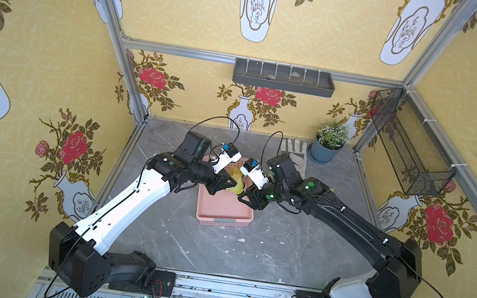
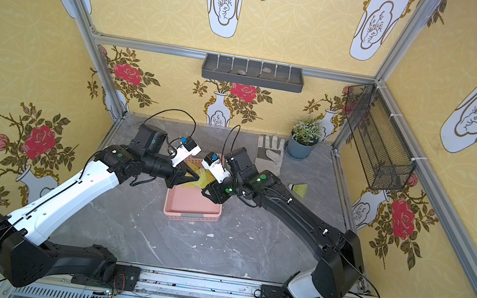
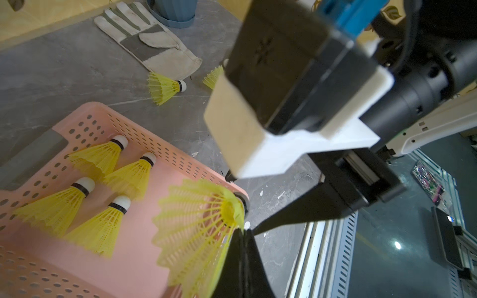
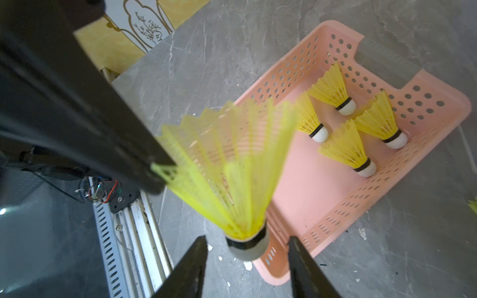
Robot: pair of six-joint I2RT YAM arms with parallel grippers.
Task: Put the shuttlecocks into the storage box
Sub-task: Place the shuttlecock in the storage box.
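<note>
Right wrist view, unlike top views, shows right claw [image 4: 247, 238] apart, left claw [image 4: 158, 178] pinching the shuttlecock [image 4: 232, 167].

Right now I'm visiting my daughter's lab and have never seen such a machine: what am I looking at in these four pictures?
Two robot arms stand at a grey table, each ending in a two-fingered pincer. Two pictures look down on the whole scene from above; the other two come from cameras on the arms' wrists. The left pincer is shut on the skirt of a yellow shuttlecock well above the pink storage box. The right pincer stands open around its white tip, apparently without touching. Four shuttlecocks lie in the box. On the table also are a work glove, a potted plant and at least one loose shuttlecock.
</note>
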